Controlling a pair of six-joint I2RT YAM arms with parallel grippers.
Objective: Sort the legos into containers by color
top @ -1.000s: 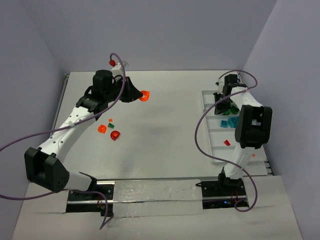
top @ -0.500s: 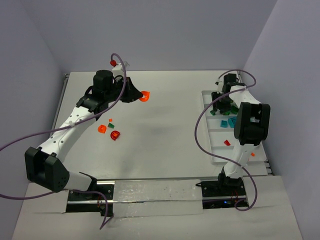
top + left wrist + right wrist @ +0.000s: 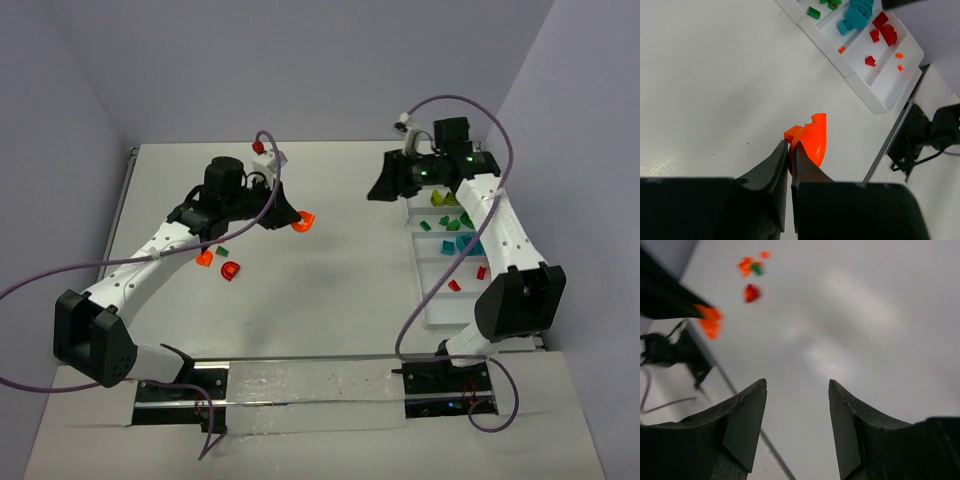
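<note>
My left gripper [image 3: 285, 217] is shut on an orange curved lego [image 3: 302, 222] and holds it above the table's middle; the same lego [image 3: 812, 140] shows pinched at the fingertips in the left wrist view. My right gripper [image 3: 378, 187] is open and empty, raised left of the white divided tray [image 3: 425, 300]. The tray holds lime green [image 3: 442, 199], dark green [image 3: 424, 226], teal [image 3: 464, 243] and red [image 3: 454, 286] legos in separate compartments. On the table at left lie an orange lego [image 3: 205, 258], a red one [image 3: 231, 270] and a small green one [image 3: 222, 251].
The tray also shows in the left wrist view [image 3: 892, 92], with teal, red and small orange pieces in it. Purple cables loop over both arms. The table's right edge runs close beside the tray. The loose legos show blurred in the right wrist view [image 3: 751, 292].
My left gripper has moved right and nearer with the orange lego. My right arm has lifted out of the tray's far end and swung left, now open over the table.
</note>
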